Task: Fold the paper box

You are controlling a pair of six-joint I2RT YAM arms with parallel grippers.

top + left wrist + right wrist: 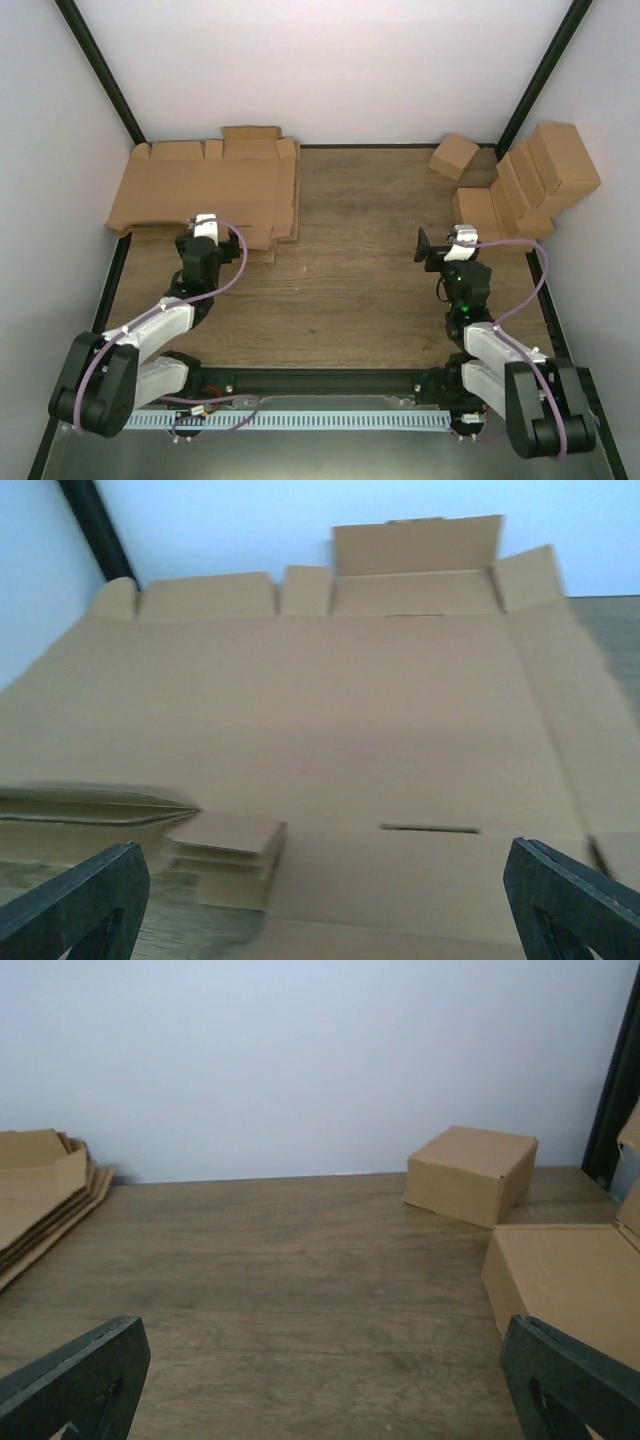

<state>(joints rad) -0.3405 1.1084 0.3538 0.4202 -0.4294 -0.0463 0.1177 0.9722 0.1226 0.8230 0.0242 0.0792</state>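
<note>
The paper box is in view as unfolded flat cardboard. A stack of large flat brown cardboard sheets [205, 185] with flaps and notched edges lies at the back left. My left gripper [206, 218] hovers over the stack's near edge, open. In the left wrist view its dark fingertips [75, 900] stand far apart over the top sheet [320, 710], with nothing between them. My right gripper [447, 240] hangs open over bare wood at the right, and its fingertips [570, 1380] are spread wide and empty.
A small cube-like carton [453, 155] [470, 1173] sits at the back right. Several folded brown cartons [530, 180] lean in a row against the right wall, the nearest [570, 1280] just right of my right gripper. Black frame posts [100, 70] stand at both back corners.
</note>
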